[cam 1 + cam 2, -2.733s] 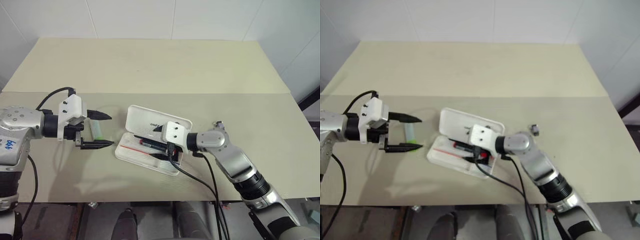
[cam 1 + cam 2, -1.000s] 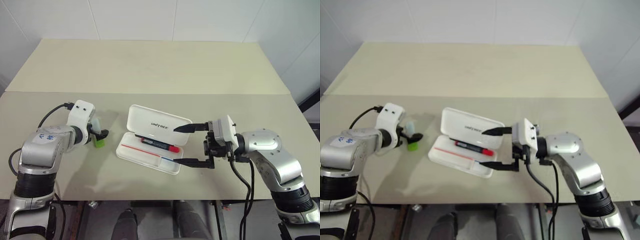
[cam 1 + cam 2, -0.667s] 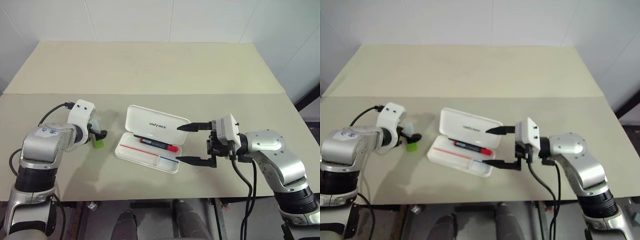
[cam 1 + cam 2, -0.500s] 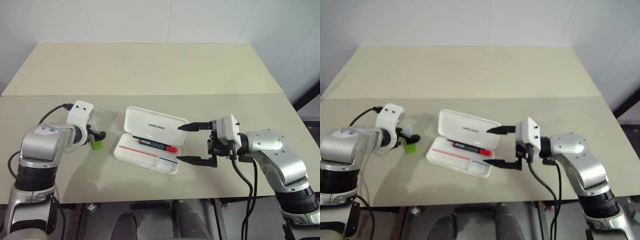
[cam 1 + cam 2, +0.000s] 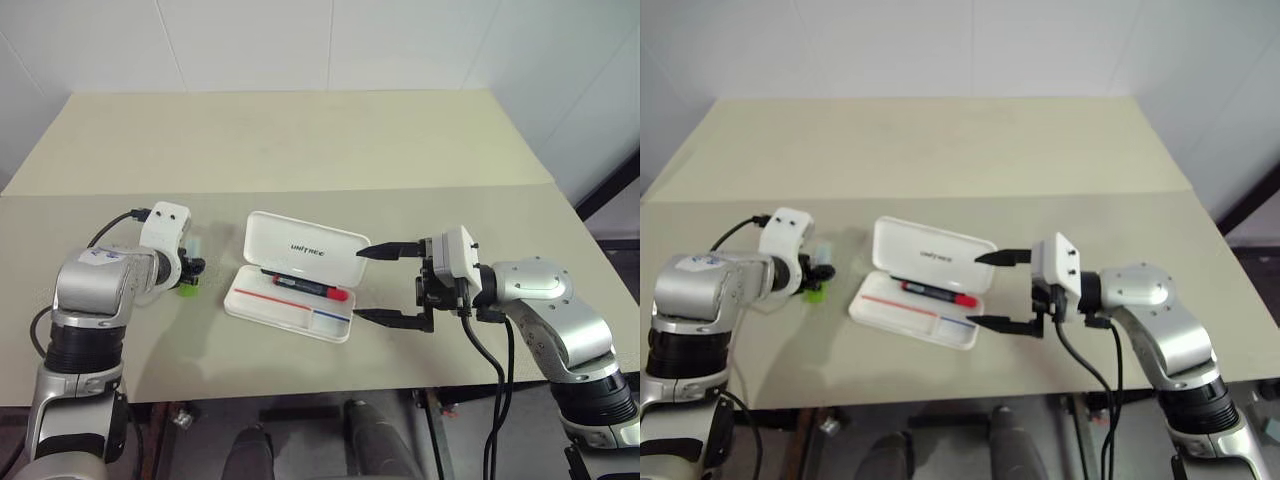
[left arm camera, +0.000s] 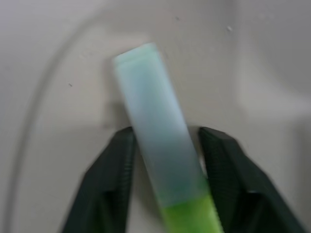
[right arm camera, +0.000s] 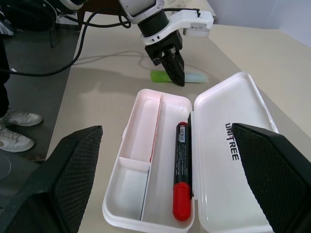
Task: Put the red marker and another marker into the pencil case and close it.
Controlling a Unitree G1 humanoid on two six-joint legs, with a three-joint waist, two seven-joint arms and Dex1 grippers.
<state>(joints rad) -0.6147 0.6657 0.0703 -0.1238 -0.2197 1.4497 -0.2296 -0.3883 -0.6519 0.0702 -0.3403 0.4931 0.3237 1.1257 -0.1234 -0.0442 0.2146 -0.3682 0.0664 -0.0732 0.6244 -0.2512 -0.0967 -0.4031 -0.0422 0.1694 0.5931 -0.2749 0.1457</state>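
One white hard-plastic hinged pencil case (image 5: 296, 275) (lid open), one slim black marker with red ends (image 7: 182, 179), one stubby light-green highlighter (image 6: 160, 158), on one beige bench (image 5: 300, 140).

A beige worktop (image 5: 300, 140) carries an open white pencil case (image 5: 300, 280) and, well apart, a green highlighter (image 7: 177, 76).

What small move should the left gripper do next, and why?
Probably finish closing the left gripper on the highlighter, then lift. Its fingers straddle the highlighter, which lies on the table; the red marker is already in the open case.
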